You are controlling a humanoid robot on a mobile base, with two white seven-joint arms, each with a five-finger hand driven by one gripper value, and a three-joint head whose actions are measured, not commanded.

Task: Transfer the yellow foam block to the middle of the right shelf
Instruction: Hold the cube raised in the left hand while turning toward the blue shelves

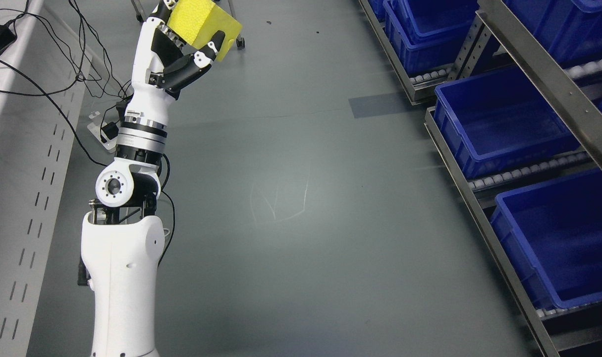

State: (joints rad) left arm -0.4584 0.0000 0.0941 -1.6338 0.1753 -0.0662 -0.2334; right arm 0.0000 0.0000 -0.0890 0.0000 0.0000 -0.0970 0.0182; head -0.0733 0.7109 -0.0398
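I've got the yellow foam block [201, 22] clamped in my left hand [184, 47], up at the top left of my view, raised high over the grey floor [291, 198]. My fingers [209, 52] curl around its lower edge, the thumb side pressing from below, so the block sits above and slightly to the right of my palm. Its broad yellow face tilts toward me and its far corner points off to the right.

Here's what matters: the shelf rack [543, 64] stands all the way across on the right of the picture, well apart from my hand, with open floor between us. The block has to travel rightward across that gap. On the rack, blue bins [504, 119] sit on sloping roller tiers; I can see one bin at mid-height, another lower and nearer to me [558, 238], and more at the top right. I'd judge the mid-height one to be the middle target, though the rack runs out of frame and I can't be sure how many levels it has.

My right arm isn't showing at all. So it's my left hand reaching across my body, or the base turning, I reckon. Cables [82, 74] trail along the left wall beside my arm.
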